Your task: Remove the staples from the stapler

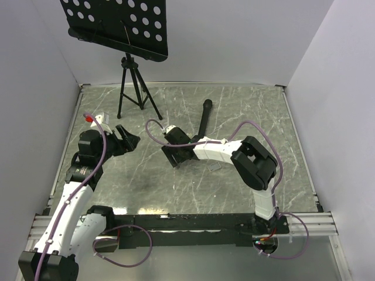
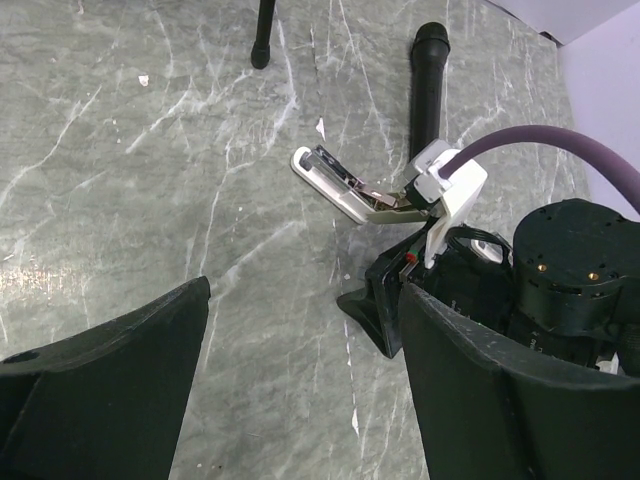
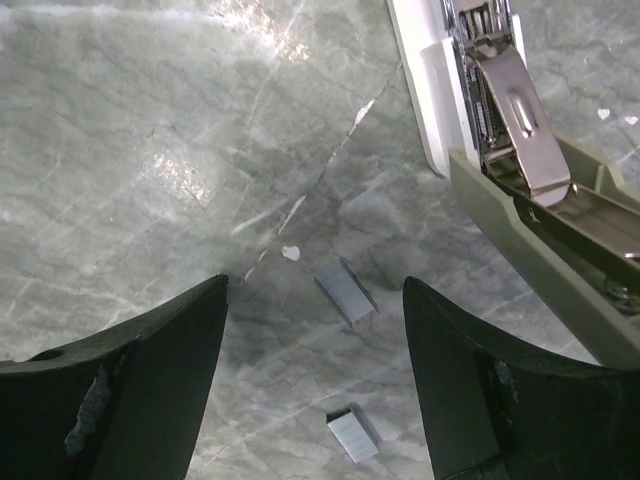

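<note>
Stapler (image 3: 540, 200): hinged wide open, lying about mid-table on the marble table (image 1: 246, 105), seemingly on its side. Staples (image 3: 345, 292): two short strips (loose on the table, just beside the stapler), under the right gripper (image 3: 314, 290), its jaws spread and holding nothing. Left gripper (image 2: 305, 290): spread, empty, toward the table's left edge.

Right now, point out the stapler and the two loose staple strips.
stapler (image 2: 330, 186): left wrist view, on its white opened arm.
upper staple strip (image 3: 345, 292): right wrist view, its middle.
lower staple strip (image 3: 353, 436): right wrist view, its middle.
</note>
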`<action>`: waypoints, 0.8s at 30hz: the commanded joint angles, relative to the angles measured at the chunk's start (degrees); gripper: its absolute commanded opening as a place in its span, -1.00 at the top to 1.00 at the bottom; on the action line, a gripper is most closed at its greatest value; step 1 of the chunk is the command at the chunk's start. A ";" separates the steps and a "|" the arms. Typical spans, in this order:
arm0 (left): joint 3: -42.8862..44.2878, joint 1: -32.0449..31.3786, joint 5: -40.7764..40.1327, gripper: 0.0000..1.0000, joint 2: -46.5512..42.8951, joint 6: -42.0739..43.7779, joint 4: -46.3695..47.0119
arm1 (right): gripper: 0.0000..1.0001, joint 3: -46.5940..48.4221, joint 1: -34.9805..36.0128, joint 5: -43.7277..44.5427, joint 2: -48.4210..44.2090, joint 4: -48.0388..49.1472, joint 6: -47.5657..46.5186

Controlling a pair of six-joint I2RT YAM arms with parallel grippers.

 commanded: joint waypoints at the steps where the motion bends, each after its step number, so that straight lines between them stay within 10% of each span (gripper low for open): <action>1: 2.24 -0.07 -0.09 -0.61 -0.17 0.40 0.83 | -0.54 1.46 0.76 -0.12 0.52 0.67 -0.71; 24: 2.41 -0.16 0.26 -0.60 0.53 0.40 0.92 | -0.12 4.61 3.31 2.78 0.25 -4.42 3.15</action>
